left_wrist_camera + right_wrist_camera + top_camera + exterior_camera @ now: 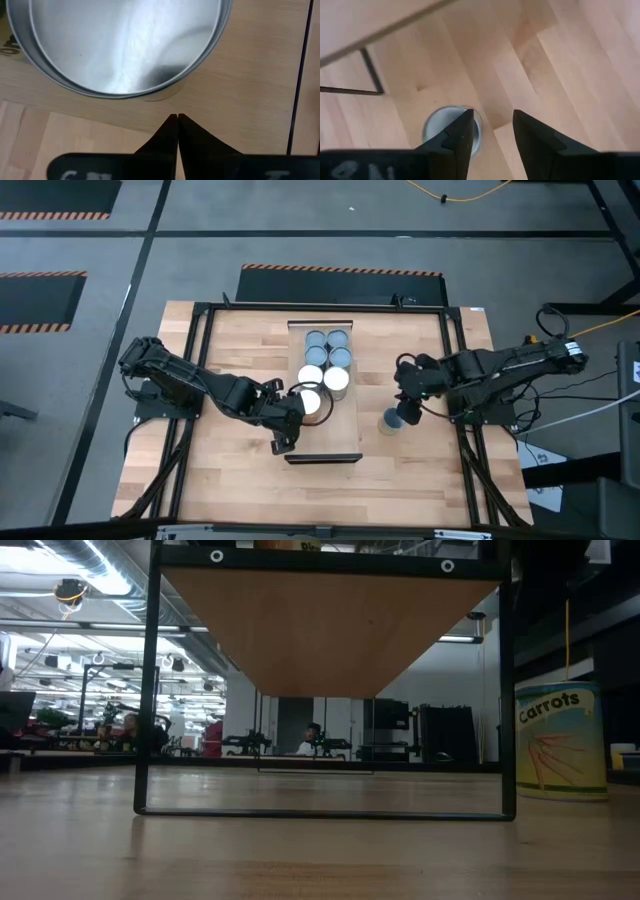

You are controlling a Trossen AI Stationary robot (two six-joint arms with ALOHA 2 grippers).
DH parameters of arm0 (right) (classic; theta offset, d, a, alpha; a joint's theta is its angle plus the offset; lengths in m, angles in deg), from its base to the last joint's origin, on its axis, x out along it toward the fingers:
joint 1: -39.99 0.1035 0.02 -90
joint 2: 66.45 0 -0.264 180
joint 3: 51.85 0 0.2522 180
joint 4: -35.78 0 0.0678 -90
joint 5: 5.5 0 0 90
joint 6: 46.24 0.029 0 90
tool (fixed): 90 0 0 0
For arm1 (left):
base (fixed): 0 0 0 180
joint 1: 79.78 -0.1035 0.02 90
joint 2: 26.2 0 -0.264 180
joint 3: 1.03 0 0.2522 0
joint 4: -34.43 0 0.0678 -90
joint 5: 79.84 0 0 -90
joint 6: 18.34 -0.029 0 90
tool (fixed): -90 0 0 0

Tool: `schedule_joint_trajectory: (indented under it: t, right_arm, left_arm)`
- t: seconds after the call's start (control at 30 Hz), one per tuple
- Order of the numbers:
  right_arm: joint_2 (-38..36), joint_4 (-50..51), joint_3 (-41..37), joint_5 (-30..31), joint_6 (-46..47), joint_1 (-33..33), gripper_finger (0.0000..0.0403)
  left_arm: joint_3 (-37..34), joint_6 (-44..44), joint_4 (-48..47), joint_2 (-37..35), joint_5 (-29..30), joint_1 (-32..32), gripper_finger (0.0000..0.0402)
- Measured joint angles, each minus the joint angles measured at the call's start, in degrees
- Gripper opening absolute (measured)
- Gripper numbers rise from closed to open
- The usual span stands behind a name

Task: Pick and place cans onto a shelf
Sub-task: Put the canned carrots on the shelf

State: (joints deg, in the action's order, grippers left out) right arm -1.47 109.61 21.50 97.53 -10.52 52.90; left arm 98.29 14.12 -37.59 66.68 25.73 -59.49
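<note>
We see the shelf (325, 442) holding seven cans (327, 358), tops only — their labels are hidden. Beside the shelf, the lone can (561, 741) reads "Carrots". The right gripper (405, 413) hovers over it, fingers parted, empty. The left gripper (298, 412), pinched shut — holds nothing.

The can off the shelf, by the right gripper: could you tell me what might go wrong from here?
1. The right gripper is open and sits off-centre over the loose can, so closing may clip its rim and tip it.
2. The left gripper, shut, sits close beside a can on the shelf; a sideways move could push it into the can's neighbours.
</note>
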Motion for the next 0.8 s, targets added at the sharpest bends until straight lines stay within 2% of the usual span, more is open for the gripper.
schedule_joint_trajectory:
  t: [0.37, 0.6, 0.8]
  right_arm:
    - [9.69, 0.27, 0.0, -8.59, -7.88, -3.39, 0.0142]
    - [14.97, 0.27, 0.01, -8.7, -12.34, -4.33, 0.0142]
    - [16.69, 0.23, 0.0, -10.65, -15.28, -4.87, 0.0142]
  left_arm:
    - [0.0, 0.03, 0.0, 0.0, 0.02, -0.02, 0.0007]
    - [0.0, 0.03, 0.0, 0.0, 0.02, -0.02, 0.0003]
    - [0.0, 0.05, 0.0, 0.0, 0.02, -0.02, 0.0005]
